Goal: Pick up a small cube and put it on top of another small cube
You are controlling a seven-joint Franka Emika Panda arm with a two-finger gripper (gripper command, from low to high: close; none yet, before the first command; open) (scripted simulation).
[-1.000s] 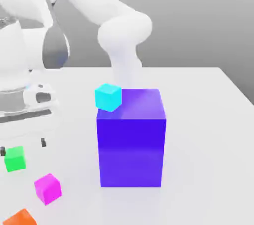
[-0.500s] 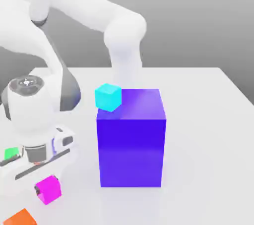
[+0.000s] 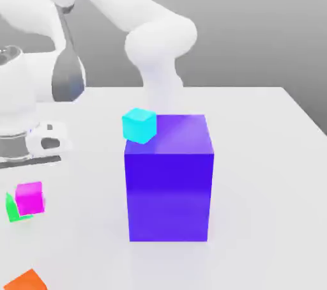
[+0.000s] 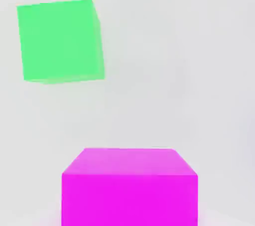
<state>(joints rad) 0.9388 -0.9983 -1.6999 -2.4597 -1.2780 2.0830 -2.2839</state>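
The small magenta-pink cube [image 3: 29, 197] hangs just under my hand at the exterior view's left, lifted off the white table. My gripper [image 3: 29, 186] is shut on it. In the exterior view it covers part of the small green cube [image 3: 11, 209], which rests on the table behind and slightly to the left of it. In the hand view the magenta cube [image 4: 129, 187] is close and large. The green cube [image 4: 60, 40] lies farther off on the table, with a gap between the two.
A big purple-blue block [image 3: 169, 177] stands mid-table with a small cyan cube [image 3: 139, 124] at its upper left corner. A small orange cube [image 3: 25, 280] lies at the near left edge. The arm's white links arch behind the block.
My hand came down over the magenta cube, shut on it, then carried it up and to the exterior view's left, over toward the green cube.
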